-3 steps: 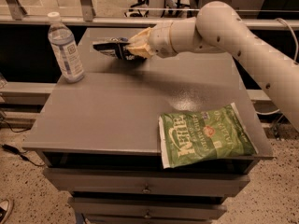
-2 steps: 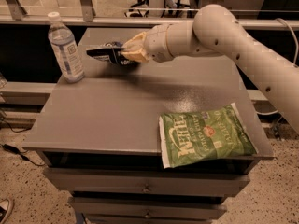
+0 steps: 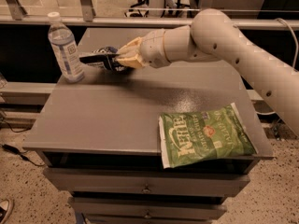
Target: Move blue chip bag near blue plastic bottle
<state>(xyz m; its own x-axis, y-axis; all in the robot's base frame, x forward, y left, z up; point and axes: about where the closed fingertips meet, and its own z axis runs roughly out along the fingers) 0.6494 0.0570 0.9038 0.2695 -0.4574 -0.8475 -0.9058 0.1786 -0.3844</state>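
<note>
Claw (image 3: 117,59) is over the back-left part of the table (image 3: 117,118), fingers clamped on the blue chip bag (image 3: 97,58). I'm gripping it by its right end. The rest of the bag sticks out to the left of the fingers, roughly level, with its free end pointing at the blue plastic bottle (image 3: 65,48). The bag looks just clear of the tabletop, but I can't tell for sure whether its underside touches.

The bottle stands upright near the back-left corner, white cap on, just beside the bag's free end. There's a narrow gap between them, no contact.

My arm (image 3: 243,55) comes in from the right, across the back half of the table. It's tan at the wrist and off-white further up.

The green chip bag (image 3: 205,134) lies flat at the front-right corner, label up, well apart from the claw. Its near edge hangs slightly over the table front.

The table is a grey cabinet top with drawers (image 3: 145,183) underneath. It stands on a speckled floor (image 3: 28,181), and a shoe tip (image 3: 4,210) shows at the bottom left.
</note>
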